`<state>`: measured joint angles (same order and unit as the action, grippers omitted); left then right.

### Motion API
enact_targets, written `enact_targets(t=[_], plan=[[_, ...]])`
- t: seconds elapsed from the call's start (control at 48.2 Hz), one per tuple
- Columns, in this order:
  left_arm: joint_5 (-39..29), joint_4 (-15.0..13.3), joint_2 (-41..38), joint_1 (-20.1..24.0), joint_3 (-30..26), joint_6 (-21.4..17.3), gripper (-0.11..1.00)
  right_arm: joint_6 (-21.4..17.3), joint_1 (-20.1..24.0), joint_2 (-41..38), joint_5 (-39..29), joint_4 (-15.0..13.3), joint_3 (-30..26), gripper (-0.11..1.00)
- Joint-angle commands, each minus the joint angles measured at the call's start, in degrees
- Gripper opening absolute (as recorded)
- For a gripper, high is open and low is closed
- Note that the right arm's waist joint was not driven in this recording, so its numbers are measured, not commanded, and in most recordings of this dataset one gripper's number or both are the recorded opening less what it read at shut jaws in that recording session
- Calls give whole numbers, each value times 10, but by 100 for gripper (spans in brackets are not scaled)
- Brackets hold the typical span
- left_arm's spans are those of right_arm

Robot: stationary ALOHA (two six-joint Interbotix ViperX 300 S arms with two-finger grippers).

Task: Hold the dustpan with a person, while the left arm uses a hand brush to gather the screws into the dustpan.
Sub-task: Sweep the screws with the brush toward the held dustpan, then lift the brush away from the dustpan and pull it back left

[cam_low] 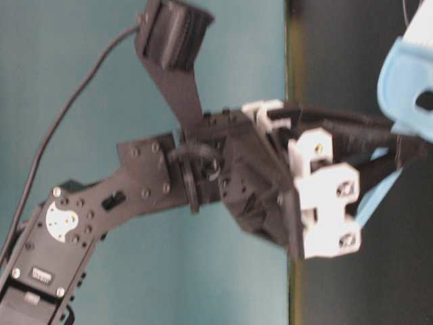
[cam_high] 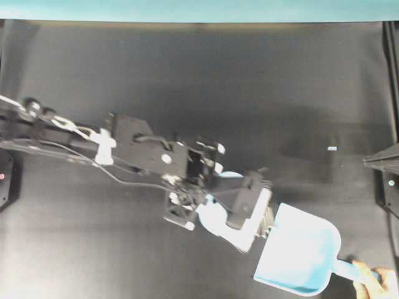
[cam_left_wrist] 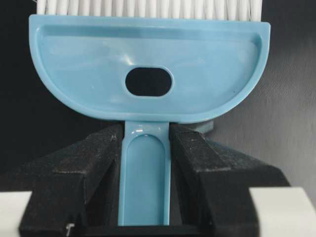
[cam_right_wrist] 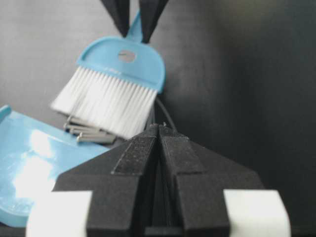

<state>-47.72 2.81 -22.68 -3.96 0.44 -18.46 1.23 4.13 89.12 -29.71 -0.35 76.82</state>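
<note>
Left hand clamped on brush handle, bristles down, screws lying just beyond them against dustpan mouth, long axes along that edge; right hand parked well apart, fingers together.

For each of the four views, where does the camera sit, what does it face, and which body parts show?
Overhead: above the table, looking down on the left arm, hand brush, dustpan and the person's hand.
Table-level: low, sideways in the picture, close on the left arm's wrist.
Left wrist: along its tool, shut on the brush handle.
Right wrist: past its shut tool toward the brush, screws and dustpan.
Shared: the brush appears in all four.
</note>
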Motion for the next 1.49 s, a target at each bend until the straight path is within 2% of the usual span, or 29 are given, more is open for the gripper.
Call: enact_targets(t=[0.0,0.27,0.54,0.726,0.851,0.996,1.183,1.473], plan=[[8,2,-14,-2,-33,-4,31,4,0,-3,3,-1,-4,-1],[11,2,-60,-11,-112,-25,31,4,0,-3,3,-1,-4,-1],[16,2,-90,-18,-170,-26,31,4,0,-3,3,-1,-4,-1],[83,2,-113,-22,-196,-25,31,4,0,-3,3,-1,-4,-1],[99,2,-116,-22,-210,-22,31,4,0,-3,3,-1,-4,-1],[98,2,-101,-21,-206,-20,31,4,0,-3,3,-1,-4,-1],[81,2,-23,-20,-174,-22,31,4,0,-3,3,-1,-4,-1],[109,2,118,-17,-44,-14,31,4,0,-2,3,-1,-4,-1]])
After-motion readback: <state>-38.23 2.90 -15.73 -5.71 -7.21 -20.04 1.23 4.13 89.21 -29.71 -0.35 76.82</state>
